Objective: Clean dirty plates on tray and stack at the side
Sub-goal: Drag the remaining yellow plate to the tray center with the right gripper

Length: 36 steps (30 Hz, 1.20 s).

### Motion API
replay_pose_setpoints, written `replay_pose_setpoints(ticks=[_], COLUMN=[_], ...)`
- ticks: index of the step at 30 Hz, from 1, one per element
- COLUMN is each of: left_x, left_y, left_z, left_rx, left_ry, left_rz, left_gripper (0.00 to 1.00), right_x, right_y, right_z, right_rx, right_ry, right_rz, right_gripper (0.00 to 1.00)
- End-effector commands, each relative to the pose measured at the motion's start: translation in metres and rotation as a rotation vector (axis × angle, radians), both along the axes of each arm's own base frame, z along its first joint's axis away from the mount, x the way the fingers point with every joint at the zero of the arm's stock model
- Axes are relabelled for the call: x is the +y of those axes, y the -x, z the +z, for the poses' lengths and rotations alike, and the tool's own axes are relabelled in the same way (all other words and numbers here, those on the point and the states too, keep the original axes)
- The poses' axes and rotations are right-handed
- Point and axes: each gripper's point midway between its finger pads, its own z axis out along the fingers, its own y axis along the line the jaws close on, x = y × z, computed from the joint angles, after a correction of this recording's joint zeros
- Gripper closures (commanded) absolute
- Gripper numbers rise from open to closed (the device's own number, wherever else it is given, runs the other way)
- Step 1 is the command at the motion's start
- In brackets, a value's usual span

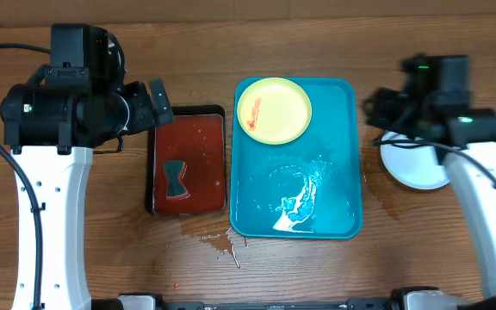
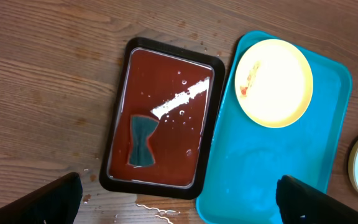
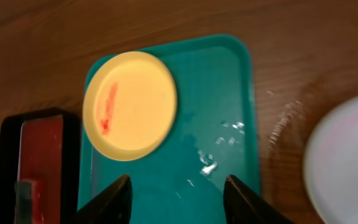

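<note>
One pale yellow-green plate (image 1: 274, 110) with a red smear lies in the far left corner of the turquoise tray (image 1: 334, 172). It also shows in the left wrist view (image 2: 273, 82) and the right wrist view (image 3: 130, 104). A whitish plate stack (image 1: 416, 165) sits on the table right of the tray, partly under my right arm; I cannot tell how many plates it holds. My left gripper (image 2: 179, 202) is open and empty, high above the black tray. My right gripper (image 3: 178, 198) is open and empty, above the tray's right side.
A black tray (image 1: 188, 207) of red liquid with a dark sponge (image 1: 176, 177) in it stands left of the turquoise tray. Water pools on the turquoise tray's near half (image 1: 298, 202). Drops are spilled on the wood (image 1: 222, 245) in front of the black tray.
</note>
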Motion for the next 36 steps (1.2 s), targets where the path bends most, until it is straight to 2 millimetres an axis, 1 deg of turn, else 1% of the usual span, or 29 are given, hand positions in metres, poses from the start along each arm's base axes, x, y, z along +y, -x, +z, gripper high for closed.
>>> replay_pose_setpoints(ticks=[1, 3, 5, 8, 11, 12, 16, 19, 20, 21, 22, 23, 24, 26, 29, 32, 34, 36], left_x=[0.003, 0.003, 0.003, 0.003, 0.003, 0.003, 0.003, 0.003, 0.003, 0.003, 0.003, 0.003, 0.003, 0.003, 0.003, 0.003, 0.003, 0.003], left_y=[-0.002, -0.002, -0.002, -0.002, -0.002, -0.002, -0.002, -0.002, -0.002, -0.002, -0.002, -0.002, -0.002, -0.002, -0.002, -0.002, -0.002, -0.002], left_z=[0.006, 0.006, 0.006, 0.006, 0.006, 0.006, 0.006, 0.006, 0.006, 0.006, 0.006, 0.006, 0.006, 0.006, 0.006, 0.006, 0.006, 0.006], left_rx=[-0.019, -0.019, -0.019, -0.019, -0.019, -0.019, -0.019, -0.019, -0.019, -0.019, -0.019, -0.019, -0.019, -0.019, -0.019, -0.019, -0.019, -0.019], left_ry=[-0.008, -0.008, -0.008, -0.008, -0.008, -0.008, -0.008, -0.008, -0.008, -0.008, -0.008, -0.008, -0.008, -0.008, -0.008, -0.008, -0.008, -0.008], left_rz=[0.004, 0.004, 0.004, 0.004, 0.004, 0.004, 0.004, 0.004, 0.004, 0.004, 0.004, 0.004, 0.004, 0.004, 0.004, 0.004, 0.004, 0.004], left_gripper=[0.00, 0.00, 0.00, 0.00, 0.00, 0.00, 0.00, 0.00, 0.00, 0.00, 0.00, 0.00, 0.00, 0.00, 0.00, 0.00, 0.01, 0.00], right_x=[0.019, 0.032, 0.041, 0.053, 0.058, 0.060, 0.062, 0.061, 0.061, 0.060, 0.060, 0.059, 0.059, 0.055, 0.047, 0.038, 0.033, 0.029], right_y=[-0.010, -0.019, -0.033, -0.053, -0.068, -0.072, -0.079, -0.077, -0.075, -0.074, -0.072, -0.071, -0.069, -0.063, -0.050, -0.035, -0.020, -0.005], right_z=[-0.038, -0.057, -0.079, -0.107, -0.136, -0.147, -0.176, -0.189, -0.191, -0.192, -0.193, -0.193, -0.193, -0.190, -0.171, -0.142, -0.117, -0.098], right_rx=[0.013, 0.010, 0.006, -0.005, -0.005, 0.000, 0.019, 0.043, 0.050, 0.059, 0.065, 0.072, 0.081, 0.105, 0.136, 0.153, 0.156, 0.168], right_ry=[0.147, 0.196, 0.242, 0.250, 0.248, 0.250, 0.256, 0.262, 0.264, 0.267, 0.269, 0.271, 0.274, 0.278, 0.270, 0.260, 0.254, 0.239], right_rz=[0.046, 0.060, 0.064, 0.071, 0.072, 0.073, 0.075, 0.077, 0.078, 0.079, 0.080, 0.081, 0.082, 0.078, 0.048, 0.020, 0.010, -0.007], right_gripper=[0.49, 0.48, 0.48, 0.47, 0.46, 0.45, 0.45, 0.47, 0.53, 0.64, 0.79, 0.90, 0.96, 0.96, 0.96, 0.96, 0.96, 0.96])
